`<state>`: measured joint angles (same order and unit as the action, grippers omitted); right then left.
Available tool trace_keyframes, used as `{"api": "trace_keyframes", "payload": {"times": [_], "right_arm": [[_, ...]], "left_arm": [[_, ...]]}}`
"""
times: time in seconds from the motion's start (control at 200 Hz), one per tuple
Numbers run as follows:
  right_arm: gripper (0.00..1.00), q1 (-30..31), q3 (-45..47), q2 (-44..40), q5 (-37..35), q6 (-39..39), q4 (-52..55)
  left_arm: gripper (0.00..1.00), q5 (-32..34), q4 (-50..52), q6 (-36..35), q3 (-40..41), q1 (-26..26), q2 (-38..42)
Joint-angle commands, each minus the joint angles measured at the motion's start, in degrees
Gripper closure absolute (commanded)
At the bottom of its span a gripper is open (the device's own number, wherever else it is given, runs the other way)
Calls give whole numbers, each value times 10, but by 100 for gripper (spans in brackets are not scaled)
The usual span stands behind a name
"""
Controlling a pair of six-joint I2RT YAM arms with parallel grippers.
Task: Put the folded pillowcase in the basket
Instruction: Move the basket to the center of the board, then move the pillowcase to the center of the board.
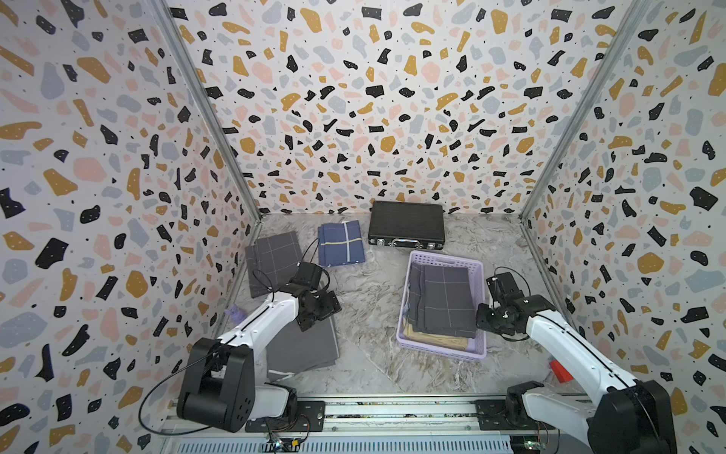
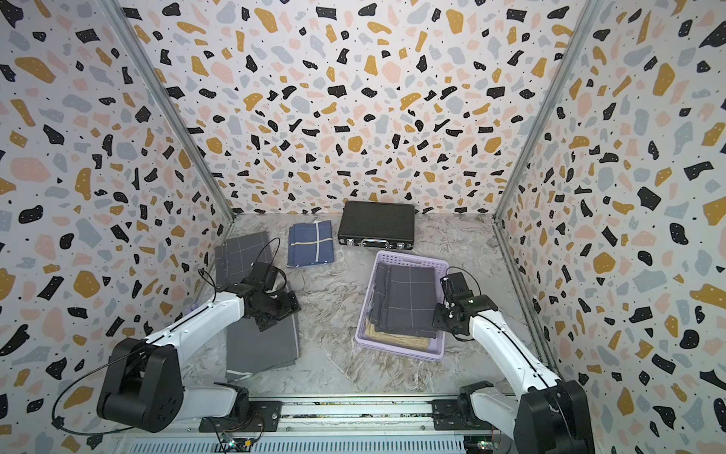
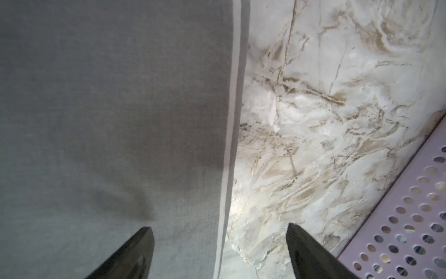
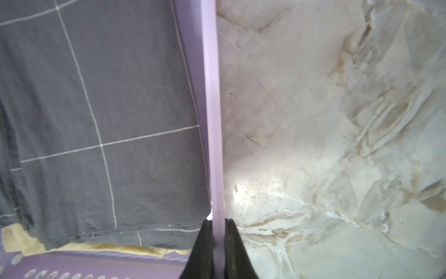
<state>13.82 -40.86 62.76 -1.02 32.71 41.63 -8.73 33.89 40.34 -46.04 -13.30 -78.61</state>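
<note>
Right gripper (image 4: 218, 223) is pinching lavender basket (image 4: 212, 96) rim, grey checked pillowcase (image 4: 96, 96) lying inside; left gripper (image 3: 218, 228) is hovering wide open over plain grey pillowcase (image 3: 108, 96)

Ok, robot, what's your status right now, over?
Left gripper open above plain grey pillowcase edge. Right gripper clamped on basket rim. Checked grey pillowcase lies in basket. No obstacle seen between.

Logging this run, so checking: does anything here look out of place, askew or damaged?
The right gripper is pinched on the rim of the basket, not on cloth. Inside, the checked pillowcase lies flat, its layers offset along one side, over a tan cloth. Nothing looks spilled or damaged.
</note>
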Motion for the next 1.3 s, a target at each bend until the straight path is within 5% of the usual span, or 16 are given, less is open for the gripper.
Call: {"api": "trace_keyframes", "payload": {"times": [0.0,0.095,0.26,0.726,0.896,1.011,1.146,1.291], "right_arm": [[81,-14,23,-16,-1,23,35],[60,-14,0,-26,0,18,55],[47,-14,-60,-76,-7,0,105],[46,-3,-168,-115,92,-9,124],[46,107,-163,-107,91,1,89],[44,206,-166,-69,75,20,41],[44,304,-193,8,45,29,-3],[41,412,-235,103,10,49,-47]], "left_arm": [[11,-18,-23,12,15,-13,-17],[11,-17,-34,17,24,-24,-22],[11,-31,-56,27,35,-39,-43],[12,-40,-156,130,4,-178,-133],[11,-43,-117,106,-21,-183,-92],[0,-17,-53,64,-39,-183,0],[0,44,58,2,-83,-143,103],[0,19,138,-65,-96,35,124]]}}
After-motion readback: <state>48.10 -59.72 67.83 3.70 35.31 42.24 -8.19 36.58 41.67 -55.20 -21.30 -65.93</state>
